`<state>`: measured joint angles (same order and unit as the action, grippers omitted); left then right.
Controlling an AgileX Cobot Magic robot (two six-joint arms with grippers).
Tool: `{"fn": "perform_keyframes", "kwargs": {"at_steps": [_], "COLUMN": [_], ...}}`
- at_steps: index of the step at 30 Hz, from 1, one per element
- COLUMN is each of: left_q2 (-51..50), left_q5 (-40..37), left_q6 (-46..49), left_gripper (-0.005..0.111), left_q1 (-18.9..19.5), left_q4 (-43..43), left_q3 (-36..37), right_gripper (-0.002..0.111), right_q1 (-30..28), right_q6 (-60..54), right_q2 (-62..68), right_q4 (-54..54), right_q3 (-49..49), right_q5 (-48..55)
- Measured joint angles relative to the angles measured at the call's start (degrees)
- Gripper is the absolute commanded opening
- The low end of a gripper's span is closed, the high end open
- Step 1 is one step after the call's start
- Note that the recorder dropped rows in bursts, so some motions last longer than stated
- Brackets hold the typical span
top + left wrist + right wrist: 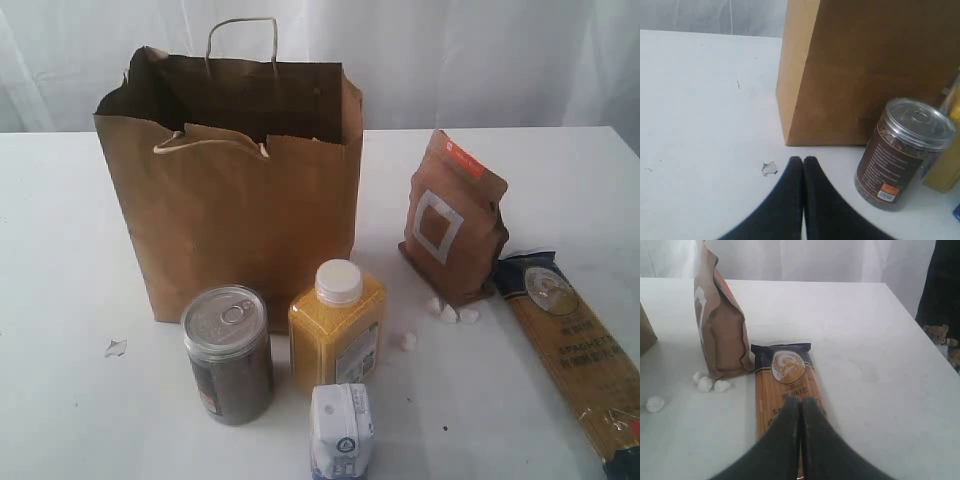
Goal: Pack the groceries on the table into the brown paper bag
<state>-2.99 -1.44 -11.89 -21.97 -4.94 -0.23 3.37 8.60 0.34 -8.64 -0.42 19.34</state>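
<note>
Hovering end effectors (803, 160) (801, 401), both closed, empty.

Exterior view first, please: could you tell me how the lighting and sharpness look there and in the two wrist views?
Exterior view: bright, washed-out backdrop, soft shadows, mild sheen atop the pull-tab can. Left wrist view: left gripper dark and featureless. Right wrist view: slightly soft; spaghetti pack print barely legible.

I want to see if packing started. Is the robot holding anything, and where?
Nothing is held. The left gripper and the right gripper are both shut, pinching nothing.
</note>
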Motion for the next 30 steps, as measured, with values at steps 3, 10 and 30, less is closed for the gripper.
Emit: {"fn": "perform_keyframes", "kwargs": {"at_steps": [3, 10, 30], "left_q2": [0.0, 0.0, 0.0], "left_q5": [-0.2, -0.6, -0.6], "left_q6": [0.0, 0.1, 0.1], "left_gripper": [0.0, 0.0, 0.0], "left_q1": [0.0, 0.0, 0.0], "left_q4": [0.0, -0.1, -0.1], "left_q3": [0.0, 0.0, 0.0], "right_gripper": [0.0, 0.0, 0.0], "right_q1": [0.0, 0.0, 0.0], "right_q6": [0.0, 0.0, 0.0], "right_q2": [0.0, 0.0, 0.0], "right_q4": [0.0, 0.0, 0.0], "right_q3": [0.0, 0.0, 0.0], "right_q5": [0.0, 0.0, 0.0]}}
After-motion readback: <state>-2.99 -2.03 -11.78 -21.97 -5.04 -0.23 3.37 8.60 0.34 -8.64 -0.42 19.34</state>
